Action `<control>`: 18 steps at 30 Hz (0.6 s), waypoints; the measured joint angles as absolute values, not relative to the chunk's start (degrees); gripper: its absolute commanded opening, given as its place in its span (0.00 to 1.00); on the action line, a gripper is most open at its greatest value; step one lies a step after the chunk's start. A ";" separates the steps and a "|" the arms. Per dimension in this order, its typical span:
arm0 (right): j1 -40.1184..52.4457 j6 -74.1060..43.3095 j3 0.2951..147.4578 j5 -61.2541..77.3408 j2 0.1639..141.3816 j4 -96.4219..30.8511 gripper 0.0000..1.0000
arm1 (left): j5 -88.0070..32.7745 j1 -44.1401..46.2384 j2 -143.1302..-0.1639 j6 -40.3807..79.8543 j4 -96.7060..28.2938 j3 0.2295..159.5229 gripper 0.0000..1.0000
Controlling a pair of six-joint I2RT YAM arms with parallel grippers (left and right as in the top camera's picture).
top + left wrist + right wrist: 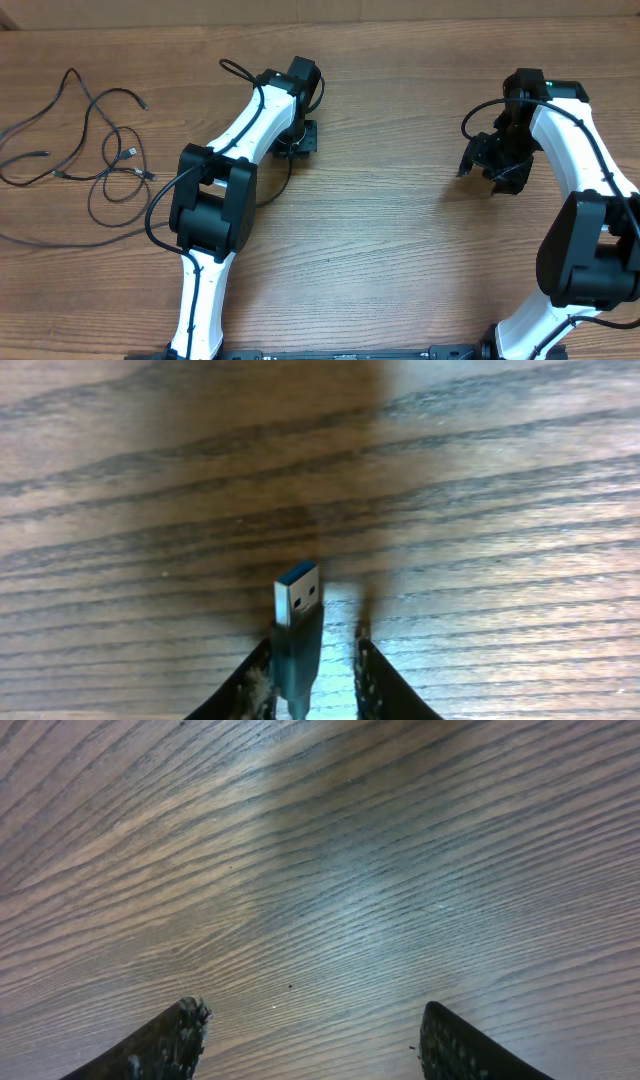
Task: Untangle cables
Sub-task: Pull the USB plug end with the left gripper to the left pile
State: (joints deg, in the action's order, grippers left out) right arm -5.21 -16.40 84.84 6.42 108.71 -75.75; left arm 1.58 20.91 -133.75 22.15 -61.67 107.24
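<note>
Several thin black cables [105, 160] lie in loose, overlapping loops at the table's left. One strand [281, 182] runs under my left arm to my left gripper [296, 140], which sits low over the table at the upper middle. In the left wrist view a USB plug with a blue insert [297, 600] lies between the fingertips [313, 660]. It rests against the left finger, and a bright gap of table separates it from the right finger. My right gripper [487, 163] hovers open and empty over bare wood at the right; its fingertips [312, 1040] are wide apart.
The wooden table [400, 230] fills the view. My left arm [215, 200] crosses the middle left, over part of a cable. My right arm [585, 180] stands along the right edge, with its own thicker black wire [470, 120].
</note>
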 measured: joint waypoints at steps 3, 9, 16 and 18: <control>-5.21 -16.43 84.84 6.44 108.71 -75.77 0.67 | 2.15 20.91 -133.78 22.20 -62.11 107.24 0.17; -5.21 -16.45 84.84 6.42 108.71 -75.79 0.67 | 2.44 20.88 -134.17 22.15 -64.03 108.64 0.07; -5.21 -16.43 84.84 6.44 108.71 -75.94 0.67 | 2.52 20.01 -134.30 22.13 -68.73 115.55 0.04; -5.23 -16.43 84.84 6.44 108.71 -76.05 0.67 | 2.66 19.44 -134.30 22.13 -70.72 118.58 0.04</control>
State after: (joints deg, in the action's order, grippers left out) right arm -5.23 -16.43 84.84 6.44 108.71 -76.05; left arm 2.66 19.44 -134.30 22.13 -70.72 118.58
